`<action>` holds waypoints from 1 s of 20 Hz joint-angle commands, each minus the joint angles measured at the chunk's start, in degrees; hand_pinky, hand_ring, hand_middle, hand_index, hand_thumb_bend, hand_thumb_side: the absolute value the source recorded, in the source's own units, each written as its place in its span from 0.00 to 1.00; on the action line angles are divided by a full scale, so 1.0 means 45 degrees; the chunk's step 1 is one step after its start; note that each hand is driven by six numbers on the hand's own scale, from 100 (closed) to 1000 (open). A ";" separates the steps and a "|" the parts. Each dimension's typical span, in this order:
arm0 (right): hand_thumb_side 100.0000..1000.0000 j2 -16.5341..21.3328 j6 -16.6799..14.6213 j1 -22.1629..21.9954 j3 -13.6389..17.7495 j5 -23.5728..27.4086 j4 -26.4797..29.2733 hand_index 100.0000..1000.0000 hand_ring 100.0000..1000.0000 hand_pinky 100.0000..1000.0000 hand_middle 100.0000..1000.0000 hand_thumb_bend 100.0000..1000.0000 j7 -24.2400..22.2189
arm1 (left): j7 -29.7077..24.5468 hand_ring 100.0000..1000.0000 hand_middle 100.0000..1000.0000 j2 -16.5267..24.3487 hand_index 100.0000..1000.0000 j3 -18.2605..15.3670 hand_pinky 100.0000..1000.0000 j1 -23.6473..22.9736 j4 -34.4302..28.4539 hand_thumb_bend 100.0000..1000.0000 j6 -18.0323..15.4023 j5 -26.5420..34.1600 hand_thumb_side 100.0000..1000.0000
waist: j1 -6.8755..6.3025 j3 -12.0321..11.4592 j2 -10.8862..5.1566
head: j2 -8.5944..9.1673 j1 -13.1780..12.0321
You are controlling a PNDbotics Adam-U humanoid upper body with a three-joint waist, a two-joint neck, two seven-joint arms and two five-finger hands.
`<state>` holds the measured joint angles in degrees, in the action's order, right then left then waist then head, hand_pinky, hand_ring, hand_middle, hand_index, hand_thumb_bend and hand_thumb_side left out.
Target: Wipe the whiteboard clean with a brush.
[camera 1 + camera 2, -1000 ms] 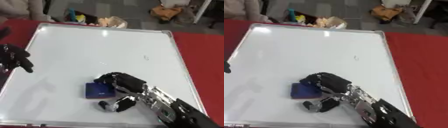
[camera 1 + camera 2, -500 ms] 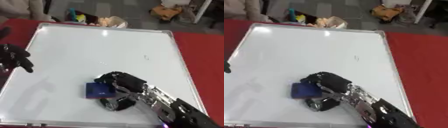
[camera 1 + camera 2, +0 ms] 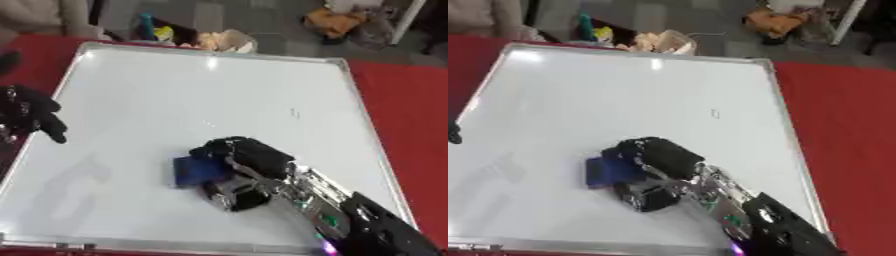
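Black fingers of my right hand (image 3: pixel 249 157) are curled over the top of the blue brush (image 3: pixel 199 170), with the thumb tucked in below it, so the hand is closed around the brush and holds it against the whiteboard (image 3: pixel 157 100). I see the brush as a dark blue block, lying flat on the board's lower middle part, its left half sticking out from under my fingers. My right arm comes in from the lower right corner, black with silver joints and a small lit spot near the wrist.

Just around the brush the white surface looks plain to me. Further up and to the right I can make out a small dark mark (image 3: pixel 295 113) on the board, well apart from the brush; I cannot tell what it is. A bright glare sits near the board's top edge.

My left hand (image 3: pixel 31 115) shows at the left edge of the left eye view, over the board's metal frame, well apart from the brush; its dark fingers stretch out sideways and hold nothing.

Under the board lies a red cloth (image 3: pixel 402 110), visible along the right side and at the upper left. Beyond the far edge I see some clutter (image 3: pixel 658 42) on a grey floor.
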<state>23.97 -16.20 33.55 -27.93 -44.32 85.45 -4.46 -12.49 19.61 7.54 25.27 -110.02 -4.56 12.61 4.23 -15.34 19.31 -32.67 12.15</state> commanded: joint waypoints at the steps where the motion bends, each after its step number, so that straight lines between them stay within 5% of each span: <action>1: 0.03 0.0267 0.0147 -0.0154 -0.0102 -0.0309 -0.0516 0.91 0.55 0.58 0.66 0.00 -0.0072 | -0.0030 0.48 0.54 0.0209 1.00 -0.0018 0.42 0.0168 -0.0267 0.18 -0.0017 -0.0024 0.81 | -0.0048 -0.0009 -0.0104 | -0.0078 -0.0041; 20: 0.00 0.0450 0.0495 -0.0352 0.0185 0.0161 -0.0008 0.90 0.42 0.49 0.53 0.00 0.0513 | -0.0050 0.48 0.54 0.0203 1.00 -0.0025 0.42 0.0082 -0.0228 0.18 -0.0004 -0.0030 0.81 | -0.0045 0.0169 -0.0217 | -0.0104 -0.0101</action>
<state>24.02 -14.58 32.82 -27.06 -43.68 86.13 -1.92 -12.56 19.61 7.54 25.22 -110.02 -4.54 12.58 4.34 -14.72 19.11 -32.71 11.74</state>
